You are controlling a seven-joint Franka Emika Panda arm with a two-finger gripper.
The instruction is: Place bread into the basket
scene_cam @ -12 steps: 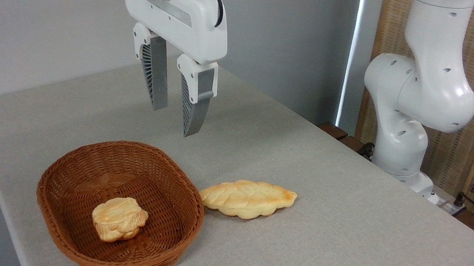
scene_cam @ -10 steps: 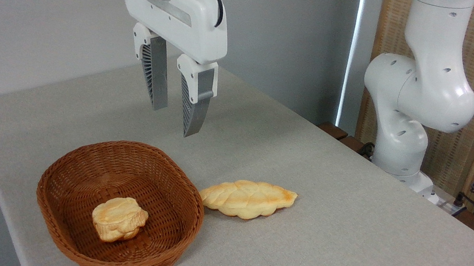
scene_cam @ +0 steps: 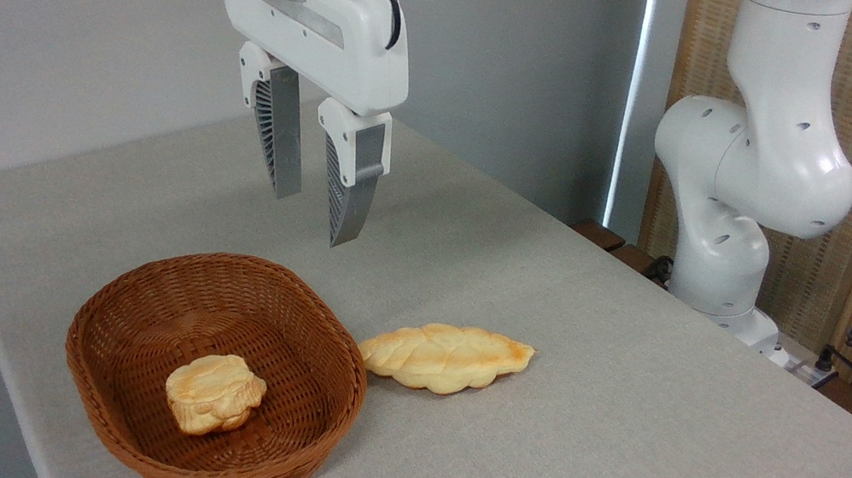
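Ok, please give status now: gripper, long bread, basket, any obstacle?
Gripper open, empty, high above table. Bread on table, left tip near basket rim. Small bun inside basket. Path clear.

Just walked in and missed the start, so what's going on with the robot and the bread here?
A robot arm is set to move bread into a wicker basket. Its gripper hangs open and empty above the table, over the basket's far rim. The long braided loaf lies on the table right beside the basket, not yet picked up. A small round bun already sits inside the basket.
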